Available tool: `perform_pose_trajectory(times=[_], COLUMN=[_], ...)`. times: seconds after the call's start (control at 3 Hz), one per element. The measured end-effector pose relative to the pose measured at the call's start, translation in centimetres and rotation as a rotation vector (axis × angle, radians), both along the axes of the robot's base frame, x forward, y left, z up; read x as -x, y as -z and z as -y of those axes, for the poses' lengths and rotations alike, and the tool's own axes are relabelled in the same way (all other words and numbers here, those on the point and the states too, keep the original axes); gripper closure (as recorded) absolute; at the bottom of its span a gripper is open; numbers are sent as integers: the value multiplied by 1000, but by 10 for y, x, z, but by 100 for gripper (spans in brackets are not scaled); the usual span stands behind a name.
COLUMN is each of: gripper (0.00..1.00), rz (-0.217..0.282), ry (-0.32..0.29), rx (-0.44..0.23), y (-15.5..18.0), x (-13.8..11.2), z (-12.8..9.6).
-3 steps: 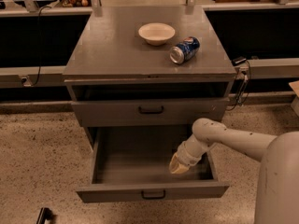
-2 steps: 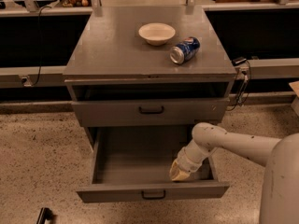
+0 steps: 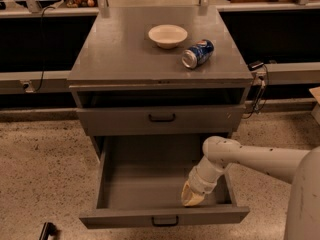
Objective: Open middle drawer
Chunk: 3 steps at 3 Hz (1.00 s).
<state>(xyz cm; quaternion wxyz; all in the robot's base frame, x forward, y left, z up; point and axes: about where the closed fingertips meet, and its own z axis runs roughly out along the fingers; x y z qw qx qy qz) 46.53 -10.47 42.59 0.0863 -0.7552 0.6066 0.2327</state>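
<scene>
The middle drawer (image 3: pixel 150 184) is pulled far out of the grey cabinet, showing a plain grey, empty interior. Its shallow front (image 3: pixel 120 218) carries a small black bar handle (image 3: pixel 165 221). My gripper (image 3: pixel 192 196), with its yellowish tip, reaches down inside this drawer at the front right, close behind the drawer front. My white arm (image 3: pixel 250 159) comes in from the right over the drawer's side wall. The taller-fronted drawer (image 3: pixel 115 120) above, with the wider handle, is shut. The third drawer is hidden beneath the open one.
A cream bowl (image 3: pixel 167 35) and a blue can (image 3: pixel 197 53) lying on its side rest on the cabinet top (image 3: pixel 115 49). A cable (image 3: pixel 258 91) hangs at the cabinet's right. Speckled floor (image 3: pixel 40 174) lies on both sides. A dark object (image 3: pixel 47 231) sits at the bottom left.
The middle drawer has slid further out toward the camera. My gripper has moved with it toward the front, staying just behind the drawer front.
</scene>
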Motion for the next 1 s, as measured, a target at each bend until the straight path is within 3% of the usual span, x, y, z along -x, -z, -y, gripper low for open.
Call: perform_pose_trajectory(times=[0.33,0.67,1.0], gripper=[100,100,100], rz=[30,136,234], ry=[9,71,130], rx=[-48,-163,-349], y=[-15,-39,-73], x=[5,-9,-18], z=[1,8,21])
